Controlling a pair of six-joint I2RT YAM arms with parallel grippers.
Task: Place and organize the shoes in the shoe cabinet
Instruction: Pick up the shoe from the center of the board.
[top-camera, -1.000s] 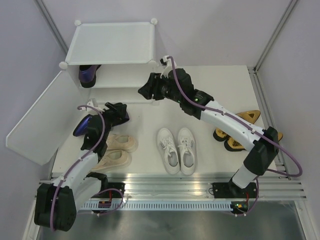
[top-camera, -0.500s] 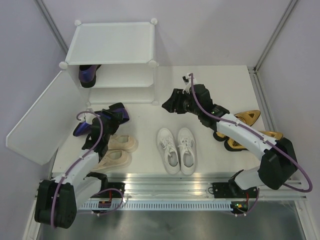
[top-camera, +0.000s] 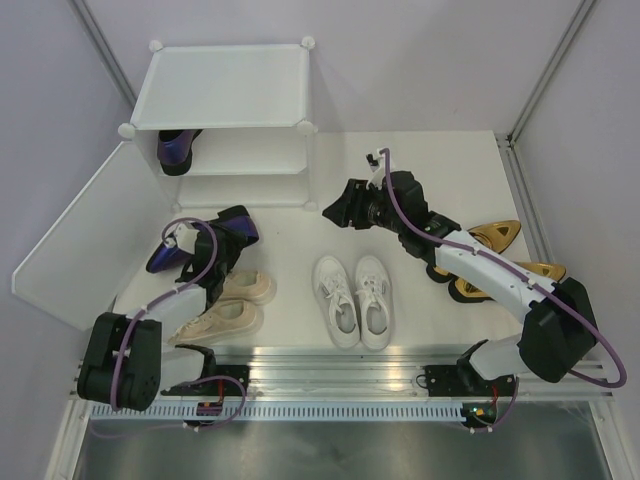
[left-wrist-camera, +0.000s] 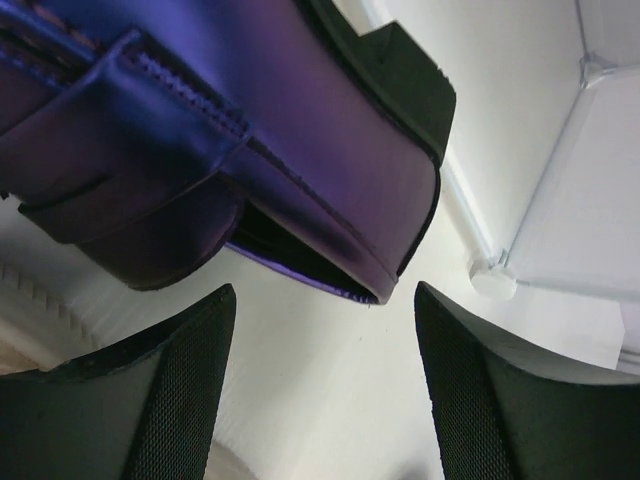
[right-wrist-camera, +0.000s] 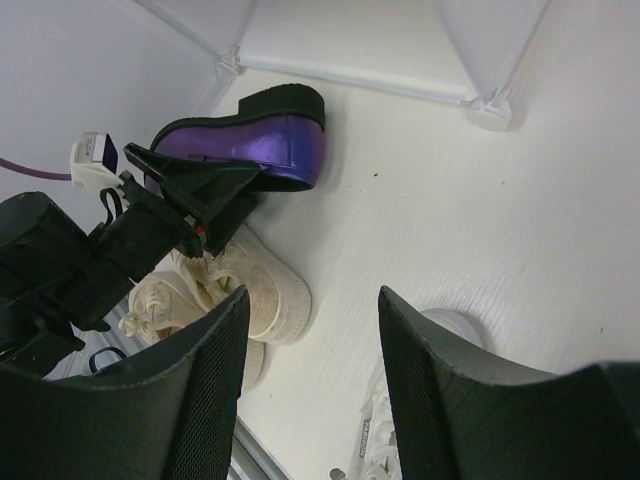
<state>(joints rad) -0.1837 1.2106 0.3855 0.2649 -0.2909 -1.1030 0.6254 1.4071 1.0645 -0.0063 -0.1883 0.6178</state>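
Top view, cabinet: the cabinet (top-camera: 225, 85) stands at the far left with its door (top-camera: 80, 235) swung open. One stored purple loafer (top-camera: 176, 150) sits inside at the left; on which level, I cannot tell.
Top view, other shoes: the loose purple loafer (top-camera: 160, 257) lies just in front of the cabinet. The beige sneakers (top-camera: 232, 303), white sneakers (top-camera: 352, 300) and gold heels (top-camera: 490, 262) wait on the table (top-camera: 300, 230), apart from the cabinet.
Top view, step: I judge that I am picking up the second loafer to join its pair. Three pairs are not yet stored.
Left wrist view, my left gripper (left-wrist-camera: 320, 300): its fingers (left-wrist-camera: 170, 400) stand wide on both sides of the loafer's heel end, not touching it and holding nothing.
Left wrist view, next move: I think I must go a little forward, close on the heel rim, then lift. The glossy upper may slip.
Right wrist view, my right gripper (right-wrist-camera: 312, 300): its fingers are apart and empty, and it looks across the table at the loafer.
Change: against one second ago, my right arm has pulled back from the cabinet front, and my left arm has folded lower toward its base. The shoes have not moved.
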